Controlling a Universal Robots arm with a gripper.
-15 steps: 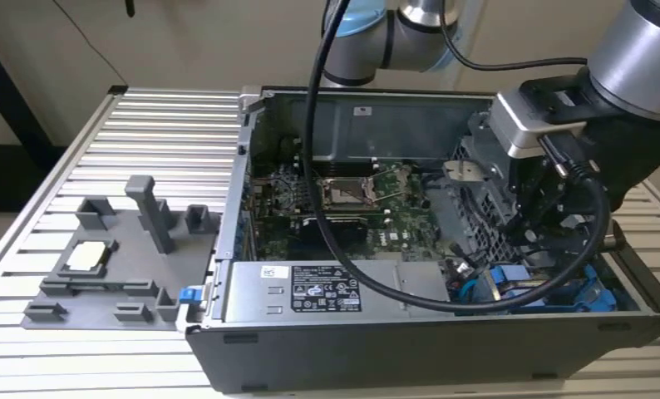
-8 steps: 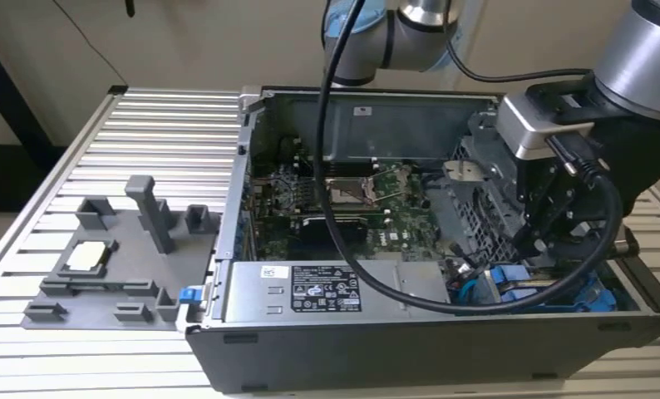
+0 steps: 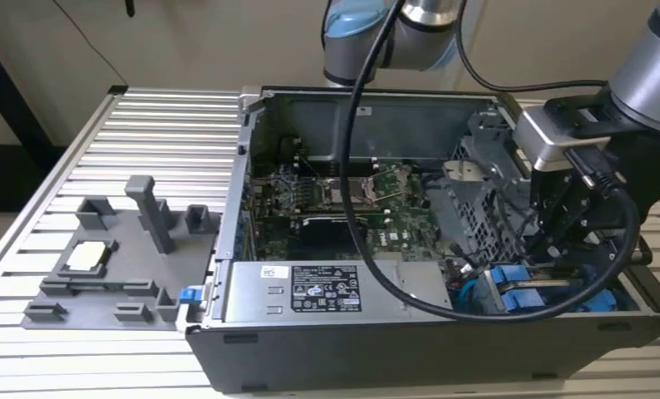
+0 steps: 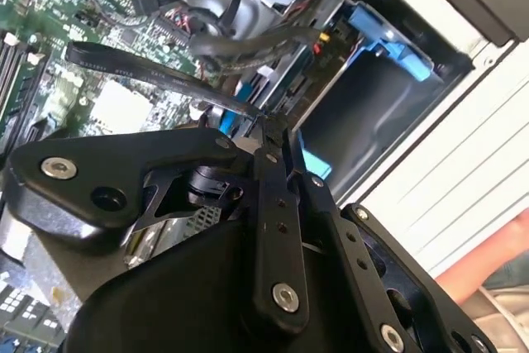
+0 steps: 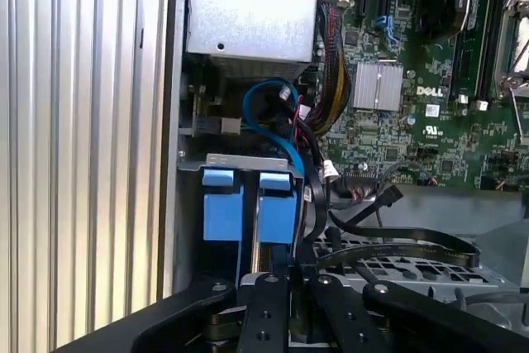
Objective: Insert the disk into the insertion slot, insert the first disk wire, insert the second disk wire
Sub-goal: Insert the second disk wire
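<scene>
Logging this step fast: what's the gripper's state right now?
Gripper: down inside the computer case at the blue carriers; nearly shut; whether it is holding anything cannot be told.

Ribbed metal table with two loads

A slatted aluminium table [image 3: 141, 141] carries an open computer case [image 3: 419, 349] toward the exterior view's right and a grey plastic fixture tray [image 3: 97, 274] toward that view's left, the two just beside each other. Bare slats [image 5: 74, 155] run alongside the case wall in the first wrist view.
</scene>
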